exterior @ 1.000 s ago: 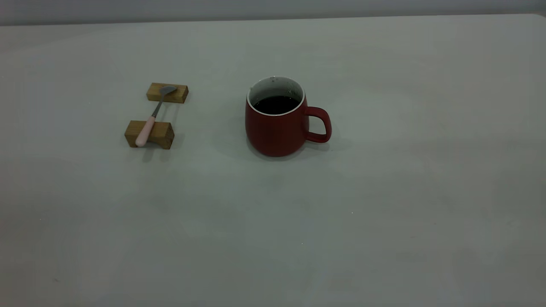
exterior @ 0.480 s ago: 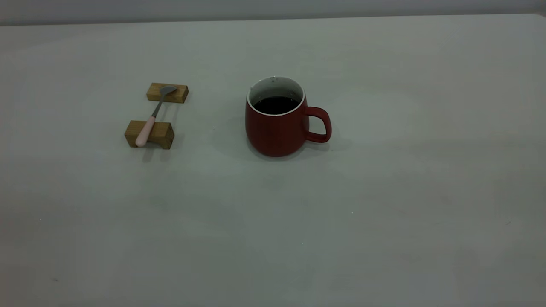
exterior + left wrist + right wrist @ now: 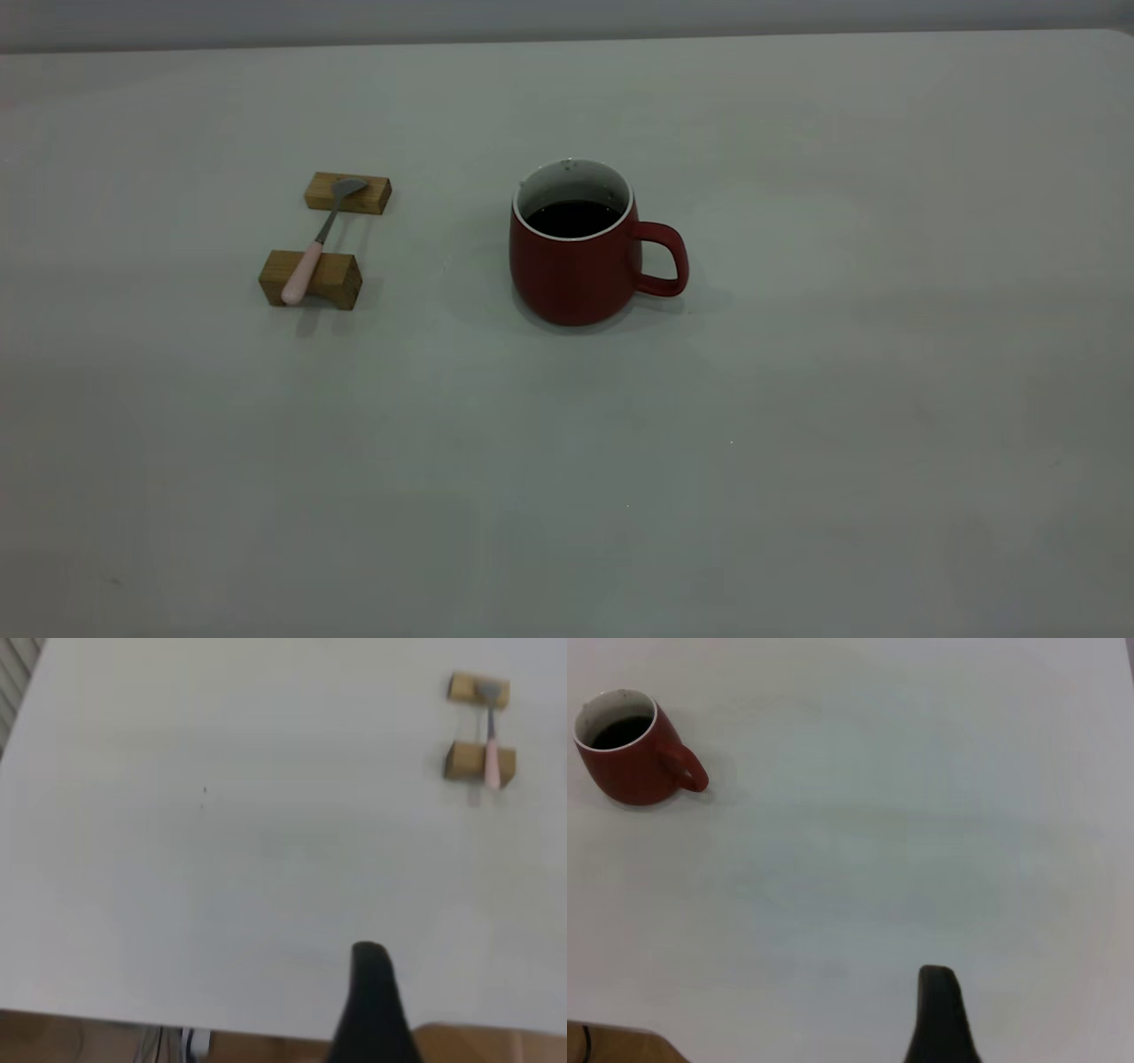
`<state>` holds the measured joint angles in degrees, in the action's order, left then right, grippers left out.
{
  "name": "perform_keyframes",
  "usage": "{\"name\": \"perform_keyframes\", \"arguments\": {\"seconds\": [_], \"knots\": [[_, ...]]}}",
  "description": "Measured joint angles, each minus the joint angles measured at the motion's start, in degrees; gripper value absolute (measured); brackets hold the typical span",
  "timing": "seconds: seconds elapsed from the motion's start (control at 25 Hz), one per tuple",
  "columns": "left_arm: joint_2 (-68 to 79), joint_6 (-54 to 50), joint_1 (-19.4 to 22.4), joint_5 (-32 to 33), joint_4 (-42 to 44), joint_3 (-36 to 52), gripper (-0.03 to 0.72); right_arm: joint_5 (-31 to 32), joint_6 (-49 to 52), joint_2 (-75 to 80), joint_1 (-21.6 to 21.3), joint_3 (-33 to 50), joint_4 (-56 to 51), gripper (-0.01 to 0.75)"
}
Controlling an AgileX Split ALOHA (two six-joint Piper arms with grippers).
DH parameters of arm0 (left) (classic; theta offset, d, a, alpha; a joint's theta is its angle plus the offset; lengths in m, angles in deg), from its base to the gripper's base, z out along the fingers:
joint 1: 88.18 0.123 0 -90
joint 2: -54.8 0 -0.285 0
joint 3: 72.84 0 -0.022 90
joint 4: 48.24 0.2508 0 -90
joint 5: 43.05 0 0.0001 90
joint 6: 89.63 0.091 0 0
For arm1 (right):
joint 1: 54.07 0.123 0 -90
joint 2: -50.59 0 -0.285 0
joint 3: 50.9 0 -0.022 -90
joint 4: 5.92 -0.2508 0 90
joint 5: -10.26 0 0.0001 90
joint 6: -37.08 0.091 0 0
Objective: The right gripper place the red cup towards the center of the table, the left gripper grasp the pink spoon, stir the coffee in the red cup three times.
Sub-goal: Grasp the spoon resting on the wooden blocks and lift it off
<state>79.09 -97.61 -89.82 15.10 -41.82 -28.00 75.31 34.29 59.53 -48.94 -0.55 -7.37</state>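
Observation:
The red cup (image 3: 574, 257) stands upright near the middle of the table (image 3: 797, 399), its handle pointing right, with dark coffee (image 3: 573, 217) inside. The pink spoon (image 3: 312, 250) lies across two wooden blocks to the cup's left, handle toward the near side. Neither arm shows in the exterior view. In the left wrist view only a black tip of the left gripper (image 3: 370, 992) shows, near the table's edge and far from the spoon (image 3: 491, 753). The right wrist view shows a black tip of the right gripper (image 3: 937, 1010), far from the cup (image 3: 629, 757). Neither gripper holds anything.
The spoon rests on a far wooden block (image 3: 347, 194) under its bowl and a near wooden block (image 3: 330, 278) under its handle. In the left wrist view the table's edge (image 3: 177, 1020) runs close to the gripper, with brown floor beyond it.

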Motion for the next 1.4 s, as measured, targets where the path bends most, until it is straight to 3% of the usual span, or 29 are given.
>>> {"name": "perform_keyframes", "arguments": {"seconds": [0.32, 0.6, 1.0, 1.4], "knots": [[34.4, 0.2, 0.0, -16.5, -5.6, -5.7, 0.668, 0.0, 0.1, 0.0, 0.0, 0.0, 0.0, 0.587], [62.7, 2.3, -1.7, -25.8, -8.6, -13.1, 0.668, 0.0, 0.1, 0.0, 0.0, 0.0, 0.0, 0.587], [95.8, 2.7, -8.5, -32.3, -9.0, -28.7, 0.668, 0.0, 0.1, 0.0, 0.0, 0.0, 0.0, 0.587], [106.4, 3.3, -10.2, -37.7, -9.7, -33.7, 0.666, 0.0, 0.1, 0.0, 0.0, 0.0, 0.0, 0.587]]}}
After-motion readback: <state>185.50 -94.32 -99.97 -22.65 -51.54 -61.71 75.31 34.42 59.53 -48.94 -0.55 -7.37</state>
